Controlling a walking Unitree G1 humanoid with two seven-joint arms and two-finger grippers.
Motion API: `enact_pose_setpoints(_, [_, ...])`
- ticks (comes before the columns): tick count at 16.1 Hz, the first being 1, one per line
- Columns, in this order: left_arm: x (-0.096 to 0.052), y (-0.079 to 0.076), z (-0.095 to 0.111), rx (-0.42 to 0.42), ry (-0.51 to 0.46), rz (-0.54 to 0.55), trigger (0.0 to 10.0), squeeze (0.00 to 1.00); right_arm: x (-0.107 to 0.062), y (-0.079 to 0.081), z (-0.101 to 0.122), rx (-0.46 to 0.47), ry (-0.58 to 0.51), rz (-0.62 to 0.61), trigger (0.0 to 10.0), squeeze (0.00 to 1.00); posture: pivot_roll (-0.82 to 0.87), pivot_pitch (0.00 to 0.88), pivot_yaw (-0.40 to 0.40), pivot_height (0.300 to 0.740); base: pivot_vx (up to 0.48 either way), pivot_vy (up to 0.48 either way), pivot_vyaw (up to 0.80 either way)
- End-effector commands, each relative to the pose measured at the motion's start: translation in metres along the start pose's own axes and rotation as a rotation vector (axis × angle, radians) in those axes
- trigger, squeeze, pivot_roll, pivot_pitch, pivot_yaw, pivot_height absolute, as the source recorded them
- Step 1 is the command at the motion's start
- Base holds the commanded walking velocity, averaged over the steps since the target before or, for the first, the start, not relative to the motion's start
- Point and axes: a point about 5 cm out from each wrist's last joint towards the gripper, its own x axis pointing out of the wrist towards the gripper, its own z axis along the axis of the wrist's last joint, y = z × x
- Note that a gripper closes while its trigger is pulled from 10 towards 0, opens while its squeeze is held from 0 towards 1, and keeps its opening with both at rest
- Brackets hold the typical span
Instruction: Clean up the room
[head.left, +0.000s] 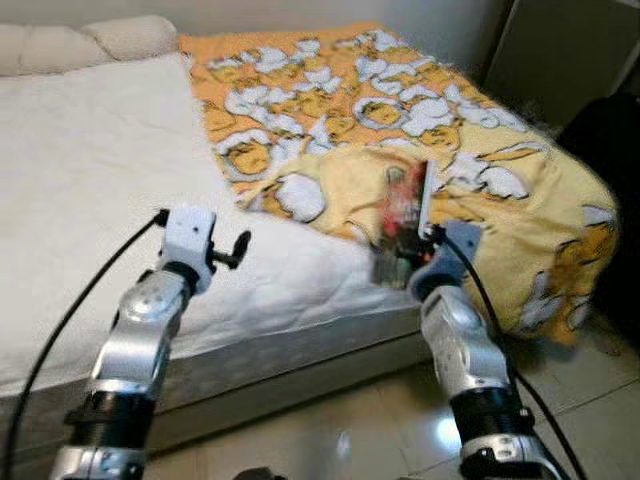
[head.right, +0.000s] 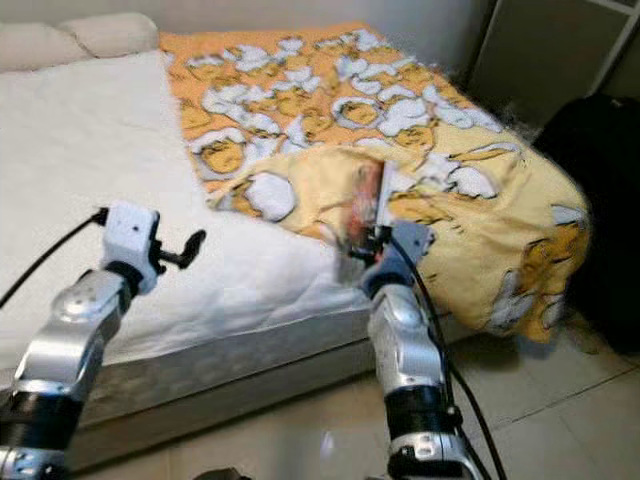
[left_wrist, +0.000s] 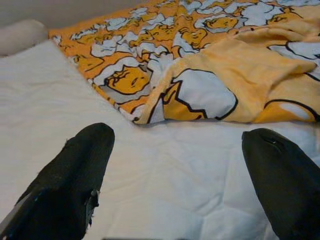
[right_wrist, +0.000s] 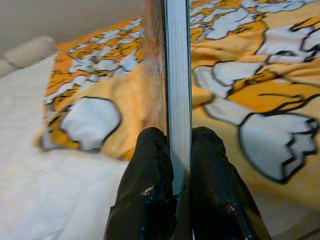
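**Book pinched above the bed**

Head views: the bed (head.left: 90, 200) takes up most of the scene, its white sheet bare on the robot's left and a yellow-orange cartoon blanket (head.left: 420, 130) bunched over the right half and hanging off the foot corner. Pillows (head.left: 80, 40) lie at the head of the bed. The right end effector (head.left: 405, 245) holds a thin book (head.left: 410, 195) upright on edge above the bed's near side, just in front of the blanket's folded edge. The left end effector (head.left: 235, 250) hovers over the bare sheet, left of the blanket. A dark bag (head.right: 600, 200) stands on the tiled floor (head.left: 340, 430) beside the foot of the bed.

Left wrist view: the two black fingers (left_wrist: 75, 185) are spread wide apart over the white sheet of the bed, with nothing between them; the blanket's edge lies beyond them.

Right wrist view: the fingers (right_wrist: 147, 185) are pressed onto the book (right_wrist: 177, 75) from both sides, its white page edge facing the camera, the blanket on the bed behind it.
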Motion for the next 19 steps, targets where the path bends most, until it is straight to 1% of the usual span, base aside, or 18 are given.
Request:
enact_pose_setpoints(1, [0.0001,-0.0017,-0.0003,0.007,0.004,-0.004,10.0,0.0,0.002,-0.0039,0.0124,-0.002,-0.049,-0.009,10.0,0.0,0.02,0.0,0.019,0.74,0.0,0.356,0.0])
enact_pose_setpoints(6, [0.0009,-0.0015,0.0006,0.004,0.003,0.0,10.0,0.0,0.0029,-0.003,0.0144,-0.011,-0.053,0.001,10.0,0.0,0.02,0.0,0.017,0.74,0.0,0.353,0.0])
enact_pose_setpoints(8, [0.0015,-0.0019,0.0015,0.005,0.001,0.0,10.0,0.0,0.0033,-0.0051,0.0146,-0.011,-0.051,-0.002,10.0,0.0,0.03,0.0,0.014,0.74,0.0,0.358,0.0])
enact_pose_setpoints(12, [0.0034,0.004,0.0025,0.003,-0.001,0.024,10.0,0.0,0.005,-0.0061,0.0186,-0.013,-0.058,-0.001,10.0,0.0,0.03,0.0,0.011,0.74,0.0,0.355,0.0])
enact_pose_setpoints(14, [0.0046,0.0058,0.0036,0.005,-0.002,0.027,10.0,0.0,0.0051,-0.0076,0.0168,-0.016,-0.053,-0.006,10.0,0.0,0.03,0.0,0.013,0.74,0.0,0.354,0.0])
enact_pose_setpoints(17, [0.0044,0.0078,0.0012,0.002,0.003,0.035,10.0,0.0,0.0049,-0.002,0.0182,-0.04,-0.058,0.015,10.0,0.0,0.03,0.0,0.008,0.74,0.0,0.355,0.0])
enact_pose_setpoints(19, [0.0049,0.0074,0.0014,0.003,0.003,0.034,10.0,0.0,0.0047,-0.0032,0.0169,-0.041,-0.054,0.014,10.0,0.0,0.03,0.0,0.008,0.74,0.0,0.349,0.0])
